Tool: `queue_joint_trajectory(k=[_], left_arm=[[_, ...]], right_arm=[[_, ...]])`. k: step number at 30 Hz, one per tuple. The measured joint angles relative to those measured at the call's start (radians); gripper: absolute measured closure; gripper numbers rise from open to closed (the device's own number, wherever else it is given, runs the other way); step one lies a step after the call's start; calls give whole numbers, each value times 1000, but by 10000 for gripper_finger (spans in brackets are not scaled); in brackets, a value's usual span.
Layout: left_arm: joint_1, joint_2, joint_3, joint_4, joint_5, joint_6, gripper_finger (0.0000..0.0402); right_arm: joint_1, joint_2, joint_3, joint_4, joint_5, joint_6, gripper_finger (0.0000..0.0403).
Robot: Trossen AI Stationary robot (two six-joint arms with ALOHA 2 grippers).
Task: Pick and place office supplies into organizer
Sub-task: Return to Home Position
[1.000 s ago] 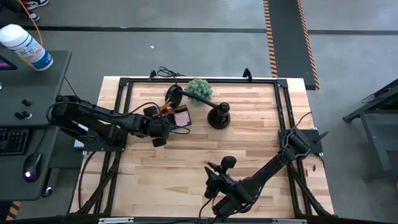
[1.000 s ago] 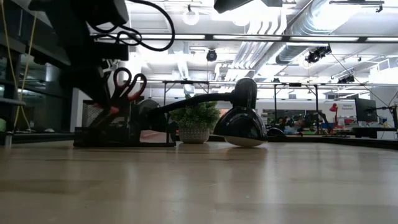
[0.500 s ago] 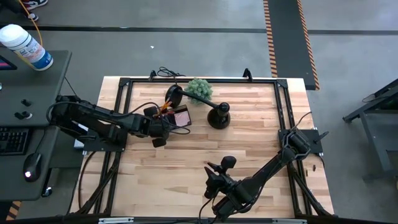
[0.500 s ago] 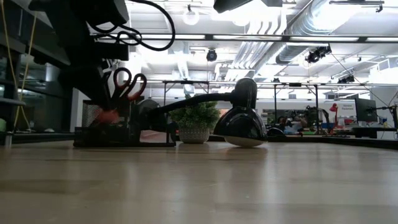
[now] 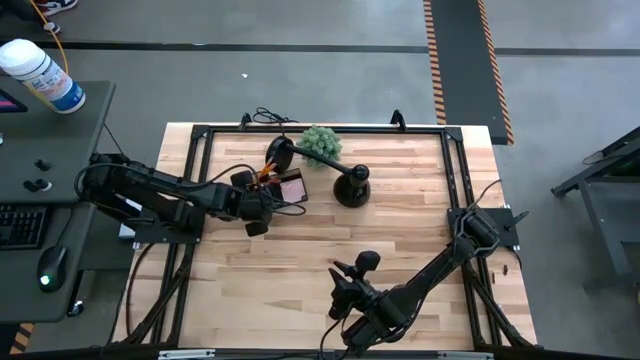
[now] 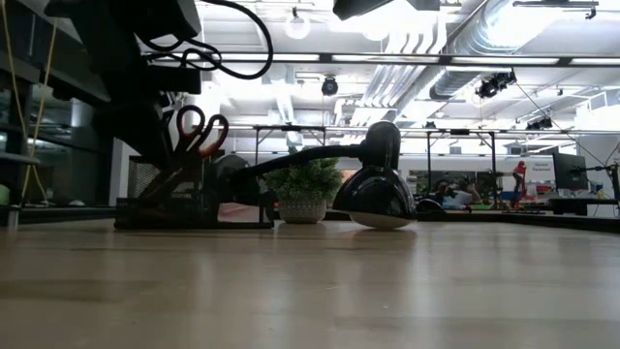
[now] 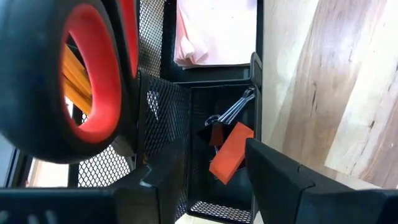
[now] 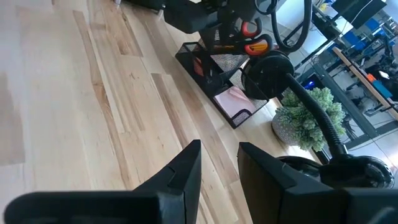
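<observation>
My left hand (image 7: 208,163) hangs directly over the organizer (image 5: 291,188), a dark mesh box standing in the far left part of the bench (image 5: 400,240). Its fingers (image 7: 273,177) are partly open and pinch nothing. Through the gap between them I look down into one mesh compartment, where an orange eraser (image 7: 231,154) lies on a slant beside a binder clip (image 7: 231,114) with thin wire handles. The compartment next to it holds the pink sticky-note pad (image 7: 214,31). The scissors (image 7: 93,74) stand handles-up in another compartment, one orange-red loop very close to my wrist camera. The orange-yellow pencil (image 7: 76,84) shows through that loop. From bench height the scissor handles stick up above the organizer's rim, right beside my left arm.

The black lamp (image 5: 352,186) has its round base on the bench just to the right of the organizer, and its neck bends across to a round head at the organizer's far side. The green plant (image 5: 320,142) sits behind them, near the far edge of the bench.

My right hand (image 8: 219,155) waits over the near middle of the bench, well apart from the organizer and pointed toward it. Its fingers (image 8: 183,177) are parted by a narrow gap and it holds nothing.
</observation>
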Motion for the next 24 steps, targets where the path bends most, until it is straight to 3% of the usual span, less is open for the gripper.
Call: queue_joint_trajectory(k=[7, 18, 21, 24], left_arm=[[-30, -46, 0, 4, 7, -1, 269], [-175, -352, -1, 99, 3, 52, 314], [-200, -418, -36, 151, 0, 73, 320], [-203, -496, -129, 231, 8, 97, 325]], right_arm=[[23, 0, 0, -164, -2, 77, 307], [15, -1, -5, -494, -51, 221, 309], [4, -51, -90, -531, -83, 261, 320], [-5, -174, -248, -453, -101, 286, 332]])
